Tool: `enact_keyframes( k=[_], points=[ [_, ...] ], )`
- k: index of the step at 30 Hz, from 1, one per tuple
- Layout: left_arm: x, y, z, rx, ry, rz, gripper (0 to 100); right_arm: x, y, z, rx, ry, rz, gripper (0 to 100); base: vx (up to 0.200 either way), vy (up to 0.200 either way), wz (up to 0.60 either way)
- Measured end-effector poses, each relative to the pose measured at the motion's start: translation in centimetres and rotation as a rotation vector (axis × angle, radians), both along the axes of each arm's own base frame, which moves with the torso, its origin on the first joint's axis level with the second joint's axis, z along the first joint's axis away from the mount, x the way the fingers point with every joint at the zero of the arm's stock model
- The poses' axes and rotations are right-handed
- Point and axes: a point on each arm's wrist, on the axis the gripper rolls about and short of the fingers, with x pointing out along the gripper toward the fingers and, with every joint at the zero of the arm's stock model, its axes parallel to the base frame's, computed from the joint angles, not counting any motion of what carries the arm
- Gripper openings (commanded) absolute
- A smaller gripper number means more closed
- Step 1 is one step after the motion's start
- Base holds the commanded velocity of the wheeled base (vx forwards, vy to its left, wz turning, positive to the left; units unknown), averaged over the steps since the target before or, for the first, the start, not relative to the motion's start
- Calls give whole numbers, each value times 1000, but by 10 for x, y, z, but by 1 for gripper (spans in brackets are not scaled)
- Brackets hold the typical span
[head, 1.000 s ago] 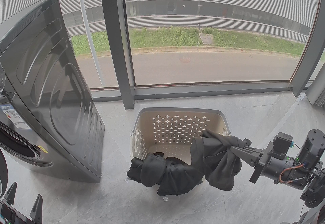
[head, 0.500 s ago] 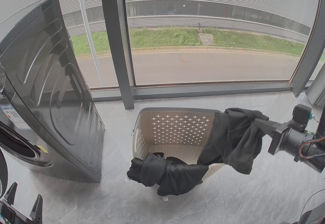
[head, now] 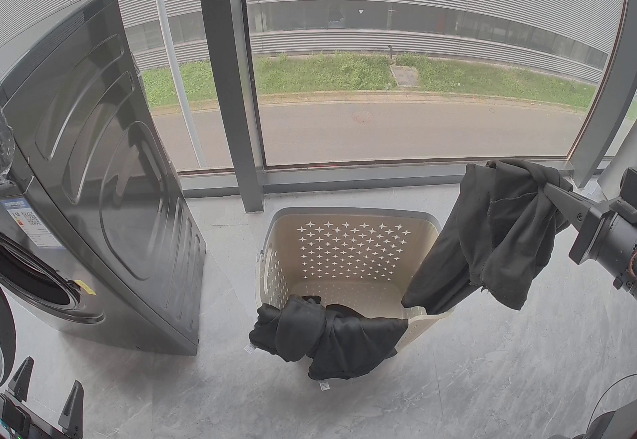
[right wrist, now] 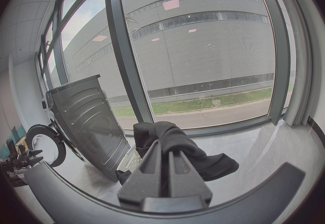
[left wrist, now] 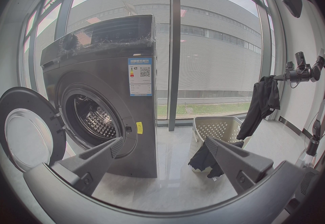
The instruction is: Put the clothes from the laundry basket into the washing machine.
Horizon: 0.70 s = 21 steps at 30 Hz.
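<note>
My right gripper [head: 554, 193] is shut on a dark garment [head: 494, 231], held high to the right of the beige laundry basket [head: 345, 254]; the cloth's lower end still trails over the basket's right rim. The same garment [right wrist: 176, 143] bunches over the gripper [right wrist: 164, 148] in the right wrist view. More dark clothes [head: 328, 337] drape over the basket's near rim. The dark grey washing machine [head: 99, 195] stands at the left, its round door [left wrist: 28, 133] swung open beside the drum [left wrist: 93, 118]. My left gripper [left wrist: 162, 145] is open and empty, low, in front of the machine.
A large window with a dark pillar [head: 229, 69] stands behind the basket. Pale tiled floor [head: 464, 387] lies free around the basket and between it and the machine. The machine's open door [right wrist: 45, 143] juts out toward the left arm.
My right gripper has risen and drawn back to the right, lifting the dark garment up out of the basket. The left arm and the draped clothes have stayed put.
</note>
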Motion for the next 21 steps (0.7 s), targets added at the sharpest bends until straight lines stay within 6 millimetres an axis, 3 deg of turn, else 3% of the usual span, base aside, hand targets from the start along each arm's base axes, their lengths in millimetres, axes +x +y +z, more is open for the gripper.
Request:
enact_keyframes(
  k=[6, 12, 21],
  points=[
    [0, 0, 0, 0, 0, 1, 100, -2, -1, -3, -1, 5, 5, 0, -200, 0, 0],
    [0, 0, 0, 0, 0, 1, 100, -4, 0, -5, 5, 8, 29, 0, 0, 0, 0],
    [0, 0, 0, -1, 0, 1, 100, -6, 0, -9, -4, 12, 47, 0, 0, 200, 0]
  ],
)
